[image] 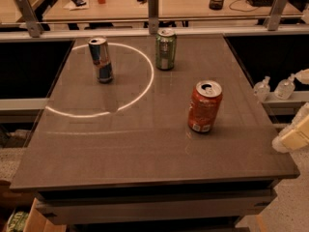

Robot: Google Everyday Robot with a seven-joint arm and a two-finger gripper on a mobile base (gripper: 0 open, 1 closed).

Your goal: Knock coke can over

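Observation:
The coke can [204, 106] is red-orange with a silver top and a white label patch near its base. It stands upright on the right half of the dark table [145, 149]. My gripper [292, 138] is a cream-coloured piece at the right edge of the camera view, just off the table's right edge. It is to the right of the can, a little nearer the front, and apart from it. Most of the arm is out of view.
A slim blue-and-silver can [100, 59] stands at the back left and a green can [165, 49] at the back middle. Two small clear bottles [274, 88] sit on a ledge to the right. A metal rail with posts [153, 4] and a cluttered desk lie behind.

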